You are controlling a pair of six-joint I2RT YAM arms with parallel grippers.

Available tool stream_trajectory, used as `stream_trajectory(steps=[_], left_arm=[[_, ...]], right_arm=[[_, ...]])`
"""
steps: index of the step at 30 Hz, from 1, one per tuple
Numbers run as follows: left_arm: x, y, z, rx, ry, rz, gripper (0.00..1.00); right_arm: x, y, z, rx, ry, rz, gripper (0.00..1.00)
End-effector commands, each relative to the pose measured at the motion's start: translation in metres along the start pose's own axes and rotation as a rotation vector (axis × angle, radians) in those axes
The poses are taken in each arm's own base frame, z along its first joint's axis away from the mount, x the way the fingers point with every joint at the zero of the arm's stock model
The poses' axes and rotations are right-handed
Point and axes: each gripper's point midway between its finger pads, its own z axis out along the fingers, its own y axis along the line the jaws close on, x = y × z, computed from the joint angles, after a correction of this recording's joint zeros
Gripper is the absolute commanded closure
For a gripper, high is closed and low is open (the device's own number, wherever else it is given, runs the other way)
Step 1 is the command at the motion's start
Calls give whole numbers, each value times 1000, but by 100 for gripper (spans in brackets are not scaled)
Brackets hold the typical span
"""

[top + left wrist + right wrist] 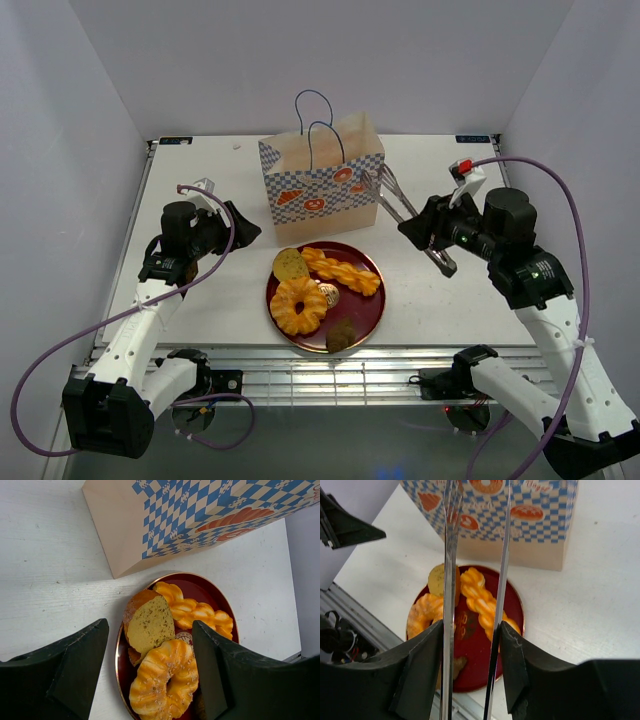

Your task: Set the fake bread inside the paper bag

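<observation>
Several breads, place: breads (300,300) lie on a red plate (374,305) at the centre of the top view, just below the bag (322,190). The bag stands upright with its handles raised. I see no bread inside it.
Pieces: a long twist (343,271) at the plate's upper right, a braided ring (162,682) at its lower left, and a tan slice (290,264) at its upper left, touching both. Small dark pieces sit near the lower rim, kind unclear.
Handling (judgement): the glossy moulded skin looks light and stiff, not fragile, and is likely slippery against metal.
Where to grip (judgement): take the twist across its middle, in a groove between braids, so the blades cannot slide. Its right side lies clear.
Tool: metal tongs (398,205), handle end clamped by the right gripper (432,232), whose fingers press on the outside of both arms.
Tool opening: arms narrowly apart and near parallel in the right wrist view, with nothing between them. The tips hang just beside the bag's right edge in the top view; contact cannot be told.
Left gripper (243,228): jaws wide and empty, left of the plate, near the bag's lower left corner.
</observation>
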Motion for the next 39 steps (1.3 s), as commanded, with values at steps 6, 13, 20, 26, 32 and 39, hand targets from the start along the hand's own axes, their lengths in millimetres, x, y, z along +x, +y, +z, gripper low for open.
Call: stream_trajectory(steps=[6, 13, 20, 26, 32, 39], left_arm=[[-8, -4, -1, 8, -21, 19, 22], [-7, -3, 0, 6, -15, 17, 22], [-6, -3, 1, 8, -9, 15, 22], [-5, -4, 1, 11, -6, 16, 22], [-5, -5, 1, 17, -4, 15, 22], [-4, -6, 1, 25, 3, 15, 22]], right_arm=[[49, 17, 1, -155, 60, 26, 48], [104, 13, 15, -207, 172, 56, 46], [139, 14, 26, -200, 297, 16, 45], [165, 21, 35, -176, 415, -76, 43], [170, 14, 37, -115, 467, -169, 42], [169, 14, 42, -109, 489, -229, 43]])
